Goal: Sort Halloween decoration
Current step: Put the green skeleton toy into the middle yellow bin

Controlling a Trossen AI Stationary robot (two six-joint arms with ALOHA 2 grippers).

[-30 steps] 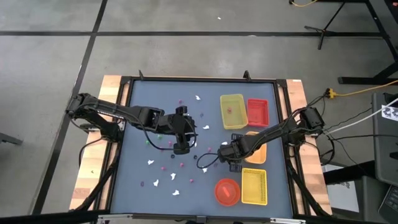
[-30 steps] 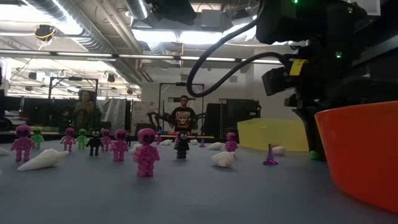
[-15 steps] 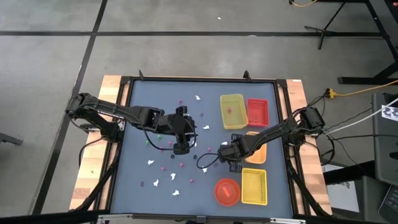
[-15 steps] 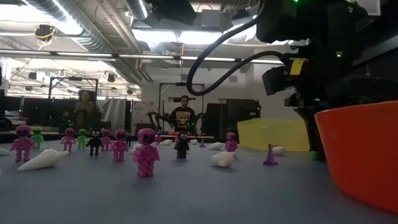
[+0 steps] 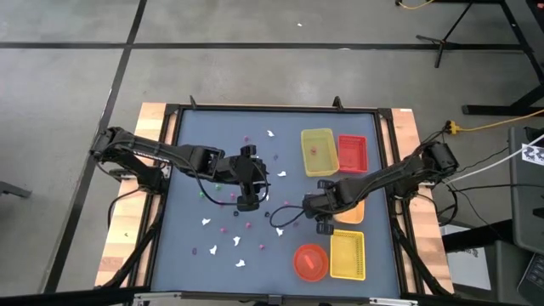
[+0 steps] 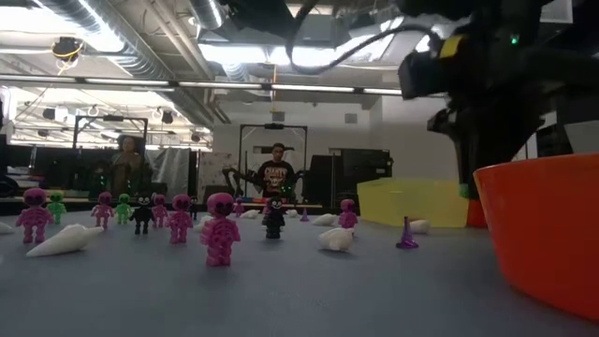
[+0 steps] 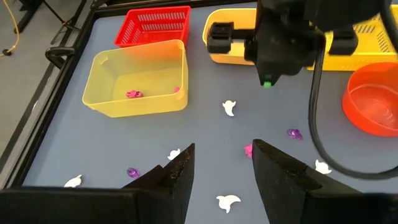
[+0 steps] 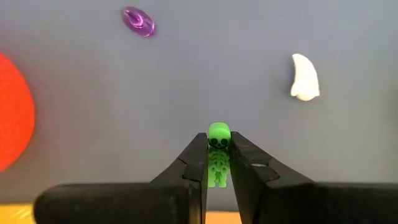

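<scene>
A small green skeleton figure is pinched between the fingers of the right hand, its round head showing above the fingertips. In the high view the right hand is held over the middle of the grey worktop, just beside the orange tray and between the yellow bin and the red-orange bowl. The remaining decorations are scattered over the worktop: a white ghost and a purple piece are seen below the right hand, and pink skeletons are standing upright. Two pink pieces are lying in the yellow bin. The left hand is held left of centre, its fingers spread and holding nothing.
</scene>
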